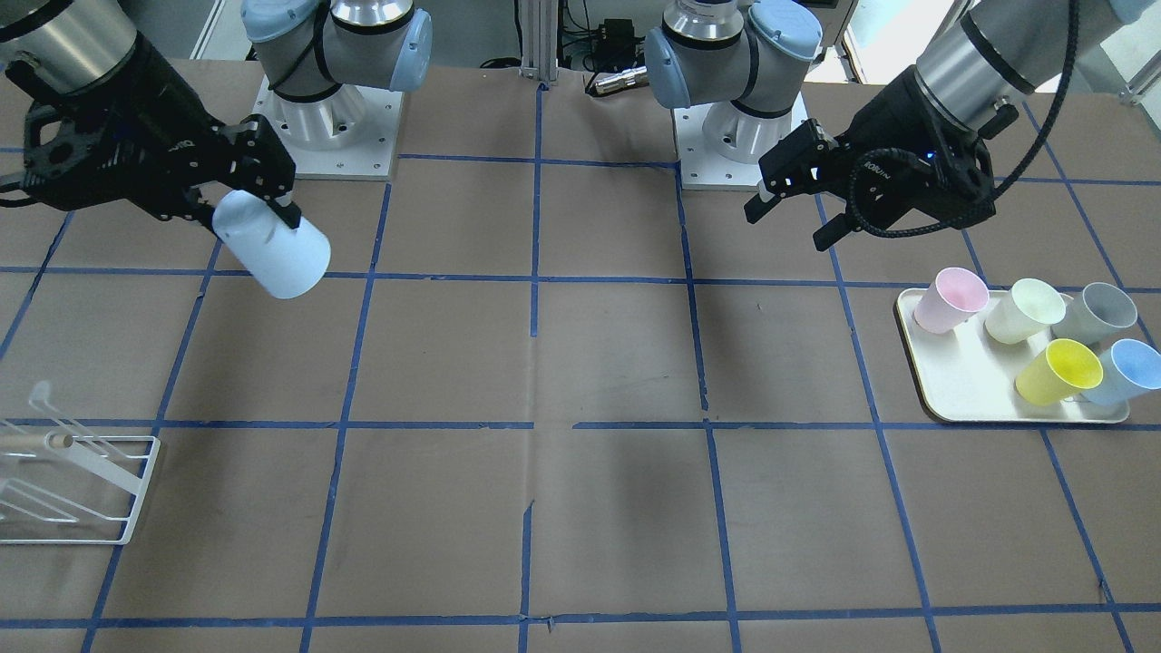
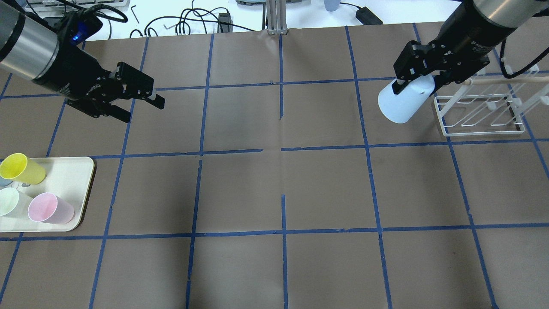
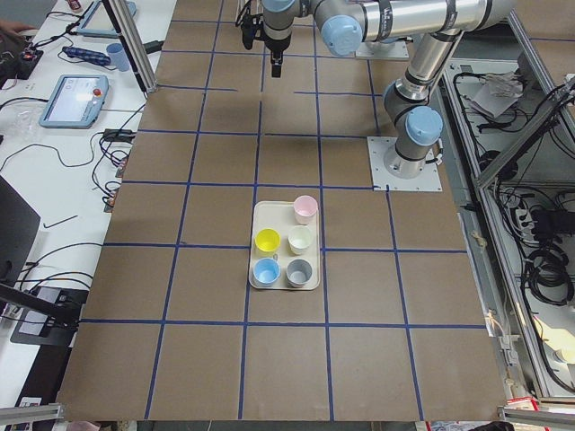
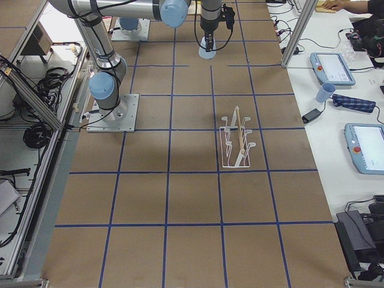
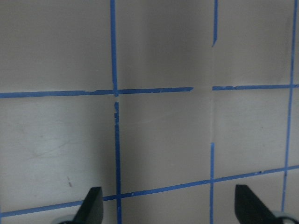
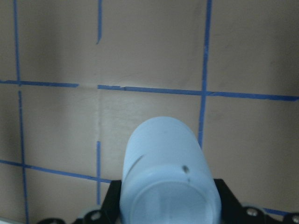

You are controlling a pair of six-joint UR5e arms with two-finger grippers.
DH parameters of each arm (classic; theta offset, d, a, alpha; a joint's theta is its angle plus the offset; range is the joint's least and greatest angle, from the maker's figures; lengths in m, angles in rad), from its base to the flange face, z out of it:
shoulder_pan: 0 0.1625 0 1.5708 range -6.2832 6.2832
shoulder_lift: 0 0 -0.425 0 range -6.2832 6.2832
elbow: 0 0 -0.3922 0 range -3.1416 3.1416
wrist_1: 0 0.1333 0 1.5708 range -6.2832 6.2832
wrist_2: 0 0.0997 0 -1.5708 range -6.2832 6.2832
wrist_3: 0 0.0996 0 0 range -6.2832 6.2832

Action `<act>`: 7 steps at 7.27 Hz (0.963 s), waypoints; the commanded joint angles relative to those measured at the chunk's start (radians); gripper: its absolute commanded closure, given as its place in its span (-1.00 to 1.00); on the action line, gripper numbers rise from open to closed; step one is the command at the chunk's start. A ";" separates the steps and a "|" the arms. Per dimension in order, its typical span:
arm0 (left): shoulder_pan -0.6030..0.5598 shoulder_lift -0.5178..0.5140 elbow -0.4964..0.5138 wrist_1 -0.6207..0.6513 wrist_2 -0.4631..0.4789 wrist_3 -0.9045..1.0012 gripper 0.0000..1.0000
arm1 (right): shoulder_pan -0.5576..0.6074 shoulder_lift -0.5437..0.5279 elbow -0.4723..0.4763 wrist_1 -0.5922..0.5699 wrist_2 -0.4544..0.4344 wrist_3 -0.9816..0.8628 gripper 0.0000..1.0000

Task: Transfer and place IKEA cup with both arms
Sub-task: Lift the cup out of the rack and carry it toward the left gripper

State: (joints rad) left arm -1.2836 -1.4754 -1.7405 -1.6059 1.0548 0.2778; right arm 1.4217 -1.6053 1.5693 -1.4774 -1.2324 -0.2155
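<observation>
Overhead exterior view has the pale blue cup off the worktop, tilted and pinched near its narrow end by the right jaws, just beside the white wire rack. The left jaws are spread wide with nothing between them, well apart from the cup and nearer the tray with the other cups. I judge the smooth, tapered wall could let the cup slip out wide end first, and a loose swing could clip the rack's pegs. White lettering on the black body behind each pair of jaws is too small to read surely. The cup shows no label.
</observation>
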 commanded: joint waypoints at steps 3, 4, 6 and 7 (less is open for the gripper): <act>0.079 0.003 -0.192 0.010 -0.498 0.020 -1.00 | 0.011 -0.034 0.008 0.242 0.446 -0.001 0.12; 0.063 0.003 -0.220 0.011 -0.638 0.014 -1.00 | 0.034 -0.035 0.014 0.267 0.546 0.005 0.12; -0.009 0.017 -0.234 0.011 -0.824 0.004 -1.00 | 0.054 -0.033 0.024 0.334 0.794 -0.002 0.12; -0.034 0.012 -0.237 0.011 -0.850 0.004 -1.00 | 0.072 -0.033 0.038 0.336 0.867 -0.007 0.12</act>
State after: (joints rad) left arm -1.2820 -1.4629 -1.9713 -1.5953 0.2667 0.2842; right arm 1.4753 -1.6383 1.5945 -1.1542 -0.4716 -0.2183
